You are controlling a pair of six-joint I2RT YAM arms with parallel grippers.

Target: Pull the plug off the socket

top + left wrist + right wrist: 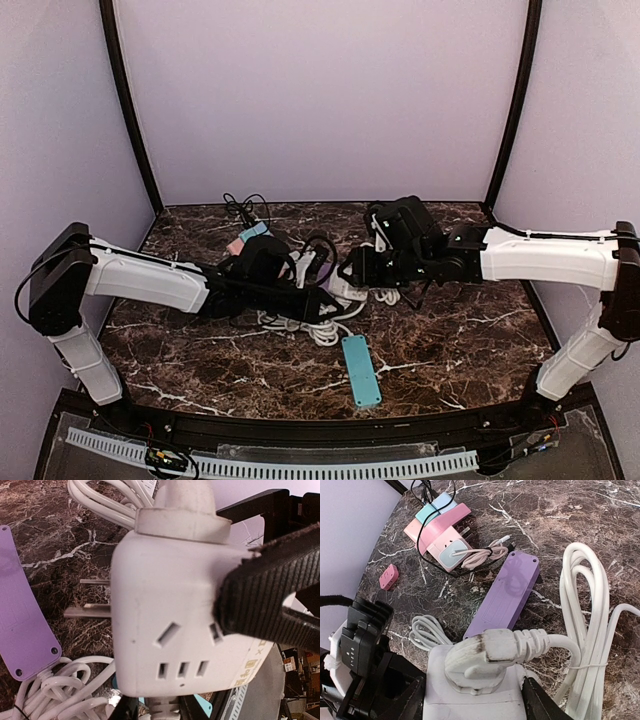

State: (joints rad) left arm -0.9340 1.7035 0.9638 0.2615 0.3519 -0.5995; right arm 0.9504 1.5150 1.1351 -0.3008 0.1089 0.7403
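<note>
Crowding is the first hazard from above. The left gripper (322, 300) and the right gripper (352, 272) meet nose to nose over the white socket (347, 290) at mid-table. Loops of white cable (318, 330) lie around them, and a teal power strip (361, 370) lies nearer the bases. If either arm pulls off-axis, the fingers could knock together or drag the loops along.

In the left wrist view the socket fills the frame above the marble table (65, 535). Its own bare prongs (86, 611) stick out sideways, and the plug (182, 502) sits flush in its top face. A black ribbed finger pad (270, 590) presses against one side of the socket. The left gripper's own fingers barely show at the bottom edge, but they are apart, though I cannot tell whether they are clamped on anything. A pull begun before they bite on the plug would likely just slide off its smooth shell.

The right wrist view shows the right gripper's fingers closed on both sides of the socket. The plug stands upright between them and its cable bends off to the right. That hold is on slick plastic, so a tight plug could drag or twist the socket out of it. The exposed prongs might then catch the purple strip (505, 597) just behind.
</note>
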